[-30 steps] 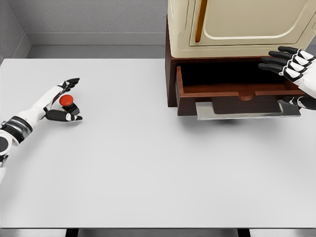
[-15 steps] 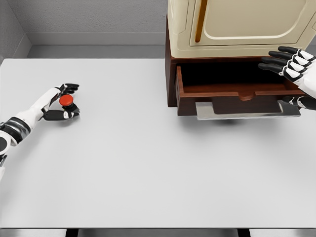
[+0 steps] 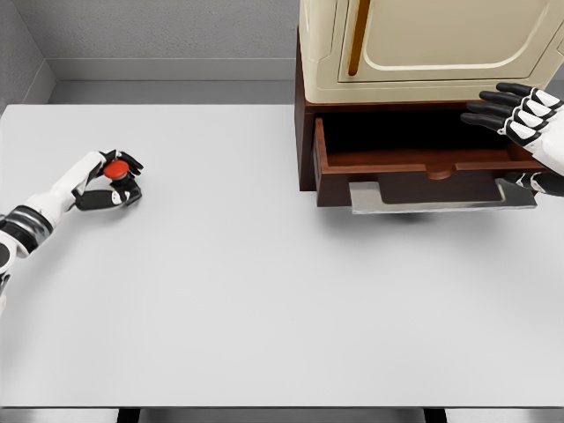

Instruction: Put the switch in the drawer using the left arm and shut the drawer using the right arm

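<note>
Switch (image 3: 115, 170) sits near the tabletop's (image 3: 247, 300) left edge, left hand (image 3: 107, 182) curled around it, evidently to lift it. Drawer (image 3: 423, 167) stands open at the far right edge; right hand (image 3: 520, 112) waits beside it, fingers spread, holding nothing

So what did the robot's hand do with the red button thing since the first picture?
The left hand closed its fingers around the switch: they were spread open beside it a second ago, and now they wrap it. Hand and switch also shifted slightly toward the left and far side of the table. The drawer stayed open, and the right hand stayed spread by the cabinet.
</note>
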Controlling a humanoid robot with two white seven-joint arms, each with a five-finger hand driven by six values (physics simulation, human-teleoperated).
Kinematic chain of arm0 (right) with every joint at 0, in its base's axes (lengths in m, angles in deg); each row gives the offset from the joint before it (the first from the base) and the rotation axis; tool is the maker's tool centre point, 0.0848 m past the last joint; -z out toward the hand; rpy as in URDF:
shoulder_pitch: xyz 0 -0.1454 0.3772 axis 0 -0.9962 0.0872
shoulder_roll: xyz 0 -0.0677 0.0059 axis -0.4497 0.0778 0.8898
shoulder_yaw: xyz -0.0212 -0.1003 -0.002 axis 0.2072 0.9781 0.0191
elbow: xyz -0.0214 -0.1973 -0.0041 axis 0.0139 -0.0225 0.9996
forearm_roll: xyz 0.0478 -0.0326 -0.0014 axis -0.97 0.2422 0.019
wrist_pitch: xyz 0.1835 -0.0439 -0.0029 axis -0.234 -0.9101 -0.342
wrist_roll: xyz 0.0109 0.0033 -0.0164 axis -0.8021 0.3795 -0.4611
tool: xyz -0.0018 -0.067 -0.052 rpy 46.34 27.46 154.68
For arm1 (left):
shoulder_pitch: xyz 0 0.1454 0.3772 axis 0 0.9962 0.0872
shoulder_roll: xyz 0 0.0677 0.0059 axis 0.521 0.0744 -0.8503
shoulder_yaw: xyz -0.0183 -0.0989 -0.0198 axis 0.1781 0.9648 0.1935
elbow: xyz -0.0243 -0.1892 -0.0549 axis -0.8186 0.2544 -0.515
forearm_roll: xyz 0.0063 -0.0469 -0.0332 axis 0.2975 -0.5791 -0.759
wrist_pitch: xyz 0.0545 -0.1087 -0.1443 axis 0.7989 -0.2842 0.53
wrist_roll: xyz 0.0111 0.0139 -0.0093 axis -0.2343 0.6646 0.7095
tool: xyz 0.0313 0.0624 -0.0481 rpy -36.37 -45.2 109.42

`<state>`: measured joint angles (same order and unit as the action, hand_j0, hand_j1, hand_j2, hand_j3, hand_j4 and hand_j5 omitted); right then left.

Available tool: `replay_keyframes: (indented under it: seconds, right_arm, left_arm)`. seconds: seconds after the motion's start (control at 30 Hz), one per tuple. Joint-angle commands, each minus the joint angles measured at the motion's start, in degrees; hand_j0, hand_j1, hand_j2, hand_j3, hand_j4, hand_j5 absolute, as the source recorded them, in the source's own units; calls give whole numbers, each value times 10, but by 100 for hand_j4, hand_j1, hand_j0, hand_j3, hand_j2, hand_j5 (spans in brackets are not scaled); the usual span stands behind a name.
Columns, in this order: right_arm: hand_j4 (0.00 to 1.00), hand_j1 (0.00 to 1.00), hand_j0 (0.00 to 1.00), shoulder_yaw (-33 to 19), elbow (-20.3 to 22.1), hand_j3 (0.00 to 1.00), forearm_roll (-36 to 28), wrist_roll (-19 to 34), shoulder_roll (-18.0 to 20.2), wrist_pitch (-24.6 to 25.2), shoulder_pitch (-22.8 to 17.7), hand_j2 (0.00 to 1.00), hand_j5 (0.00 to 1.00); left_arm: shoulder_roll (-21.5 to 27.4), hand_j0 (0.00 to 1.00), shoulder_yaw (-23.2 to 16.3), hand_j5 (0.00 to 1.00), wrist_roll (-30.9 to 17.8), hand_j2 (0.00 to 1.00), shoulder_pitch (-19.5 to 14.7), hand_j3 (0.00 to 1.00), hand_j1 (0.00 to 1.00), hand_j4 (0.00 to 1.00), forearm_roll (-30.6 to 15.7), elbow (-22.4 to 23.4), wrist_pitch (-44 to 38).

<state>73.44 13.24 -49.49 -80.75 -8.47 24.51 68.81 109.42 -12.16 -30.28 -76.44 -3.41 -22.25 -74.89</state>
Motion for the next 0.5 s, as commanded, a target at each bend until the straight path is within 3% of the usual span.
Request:
replay_keyframes:
  seconds: [0.0, 0.23, 0.47]
  right_arm:
    - [100, 100, 100, 0, 0, 100, -4, 0, 1, -1, 0, 100, 100]
    - [100, 100, 100, 0, 0, 100, -3, 0, 2, -1, 0, 100, 100]
    - [100, 100, 100, 0, 0, 100, -2, 0, 3, -1, 1, 100, 100]
  left_arm:
    - [2, 43, 1, 43, 0, 43, 0, 43, 43, 43, -3, -7, 1]
    - [7, 42, 10, 42, 0, 42, 5, 42, 42, 42, 31, -95, 0]
    - [6, 41, 29, 41, 0, 41, -2, 41, 41, 41, 128, -166, 0]
